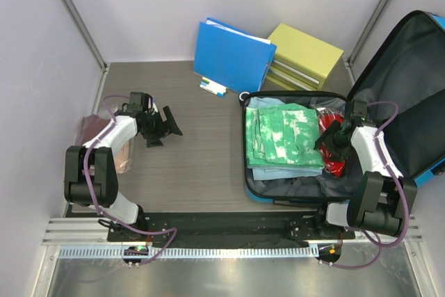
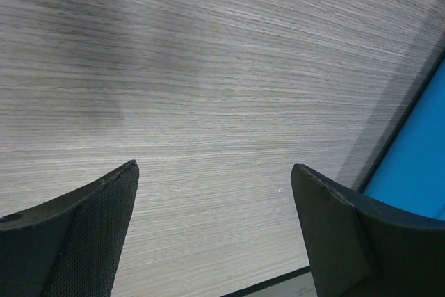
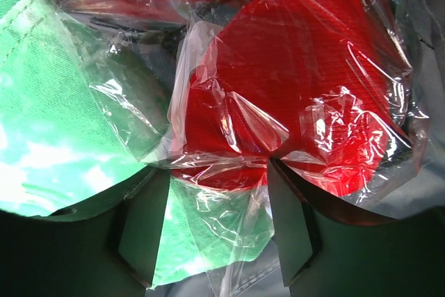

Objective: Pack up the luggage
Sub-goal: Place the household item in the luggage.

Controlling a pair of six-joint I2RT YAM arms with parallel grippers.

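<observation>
The luggage, a bright-blue hard-shell suitcase, lies open at the right of the table. Its lid with dark grey lining stands open to the right. Inside lie a folded green-and-white cloth and a red item in a clear plastic bag. My right gripper is down in the suitcase over the red bag. In the right wrist view it is open, with the bag's plastic between its fingers, the red item just ahead and the green cloth at left. My left gripper is open and empty over the bare table.
A flat blue folder and a yellow-green drawer box stand at the back. A small blue-and-white item lies before the folder. A pinkish bagged item lies at the table's left edge beside the left arm. White walls enclose the table.
</observation>
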